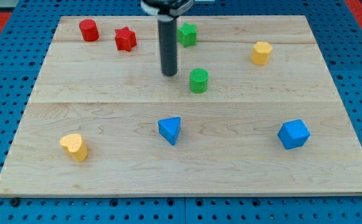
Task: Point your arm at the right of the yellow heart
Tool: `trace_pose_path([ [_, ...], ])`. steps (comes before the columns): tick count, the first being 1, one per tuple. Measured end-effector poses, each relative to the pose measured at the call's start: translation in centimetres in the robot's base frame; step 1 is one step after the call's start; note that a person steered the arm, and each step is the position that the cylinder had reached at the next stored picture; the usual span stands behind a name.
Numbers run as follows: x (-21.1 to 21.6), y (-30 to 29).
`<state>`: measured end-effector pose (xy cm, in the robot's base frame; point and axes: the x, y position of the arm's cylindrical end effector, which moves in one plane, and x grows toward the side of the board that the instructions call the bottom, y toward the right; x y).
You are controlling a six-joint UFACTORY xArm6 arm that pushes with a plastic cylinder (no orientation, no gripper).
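The yellow heart (74, 147) lies near the board's bottom left corner. My tip (169, 74) is at the lower end of the dark rod, at the view's upper middle, far up and to the right of the heart. It stands just left of the green cylinder (198, 81) and below the green star (187, 34).
A red cylinder (89, 30) and a red star (125, 39) sit at the top left. A yellow hexagonal block (261, 53) is at the upper right. A blue triangular block (170, 130) lies at bottom centre and a blue block (293, 134) at the lower right. The wooden board (106, 99) lies on a blue pegboard.
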<state>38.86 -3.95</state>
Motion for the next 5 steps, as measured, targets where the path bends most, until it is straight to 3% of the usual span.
trace_pose_path([
  [3, 18.3, -6.9],
  [4, 20.9, -7.4],
  [5, 15.4, -9.5],
])
